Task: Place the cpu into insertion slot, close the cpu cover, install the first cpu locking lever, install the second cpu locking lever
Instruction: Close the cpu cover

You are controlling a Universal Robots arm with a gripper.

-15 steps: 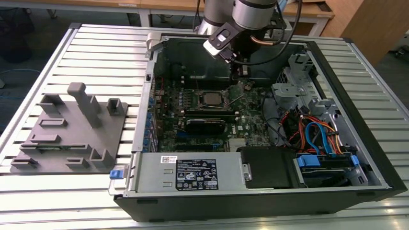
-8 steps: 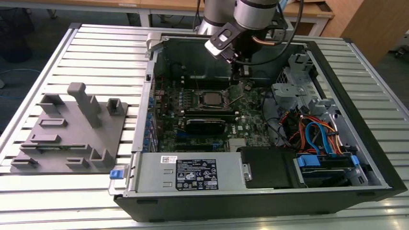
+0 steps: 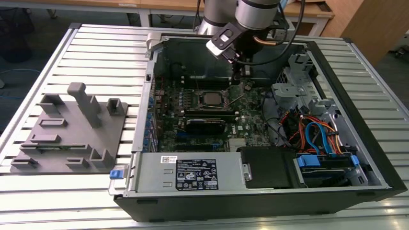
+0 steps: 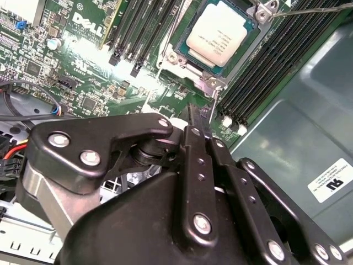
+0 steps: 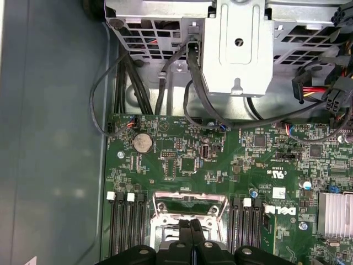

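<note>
The cpu (image 4: 217,33) lies flat in the insertion slot (image 3: 211,98) on the green board, its silvery top and green edges uncovered; the cpu cover (image 4: 177,52) is not closed over it. My gripper (image 4: 198,122) hangs just off the slot's edge with its fingers shut together. The hooked end of one thin wire locking lever (image 4: 212,106) sits right beside the fingertips; I cannot tell whether they touch it. Another wire lever (image 4: 311,9) sticks out from the slot's far corner. In the first wrist view the gripper (image 5: 190,227) points at the cover's silver frame (image 5: 187,196).
Black memory slots (image 4: 265,72) flank the socket on both sides. The case's grey wall (image 4: 309,127) is close by. A metal drive cage (image 5: 237,44) and loose cables (image 3: 319,134) fill the exterior view's right. A grey fixture plate (image 3: 67,129) lies outside the case.
</note>
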